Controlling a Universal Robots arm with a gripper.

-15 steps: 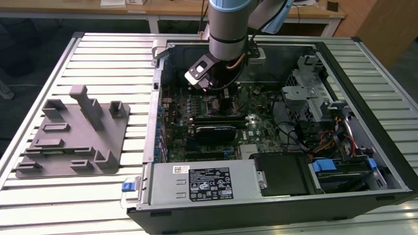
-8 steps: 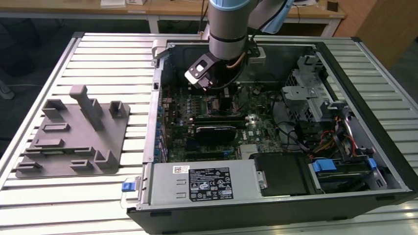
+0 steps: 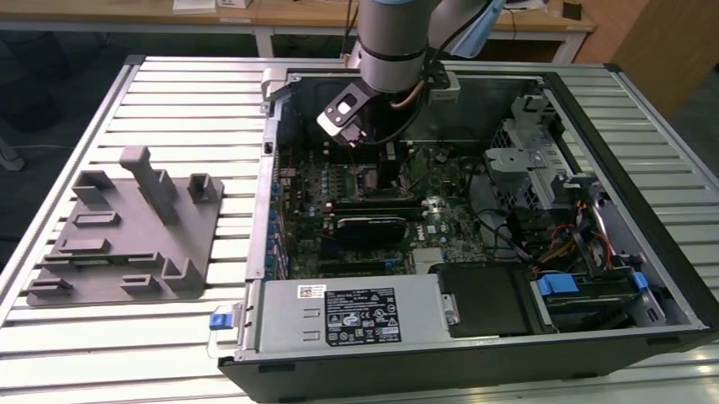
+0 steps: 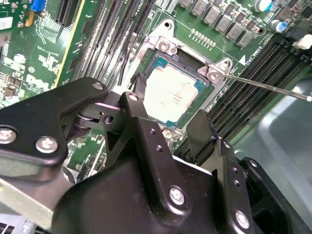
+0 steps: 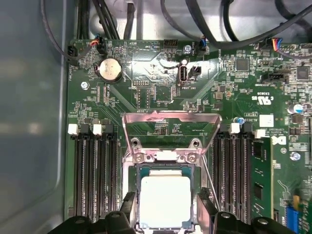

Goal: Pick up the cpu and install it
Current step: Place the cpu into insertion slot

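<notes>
One cpu [image 5: 165,200], one socket [image 5: 138,170] and one raised metal frame [image 5: 146,117]. One round coin battery [image 5: 109,69] on a single motherboard [image 5: 234,97]. Memory slots [image 5: 95,170] come in two groups, perhaps four in each, though their far ends are hidden. One gripper [image 5: 165,209] with two fingers [image 5: 127,207]. The exterior view adds one open computer case [image 3: 472,374], one grey fixture plate [image 3: 124,244] and one worktop [image 3: 168,101].

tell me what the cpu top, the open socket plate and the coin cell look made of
cpu: metal lid, pale matte silver, probably plated, with a soft, even glare.
socket plate: thin stamped sheet metal, bright and shiny, with bent edges.
coin cell: smooth metal face, round and reflective, likely steel.
</notes>
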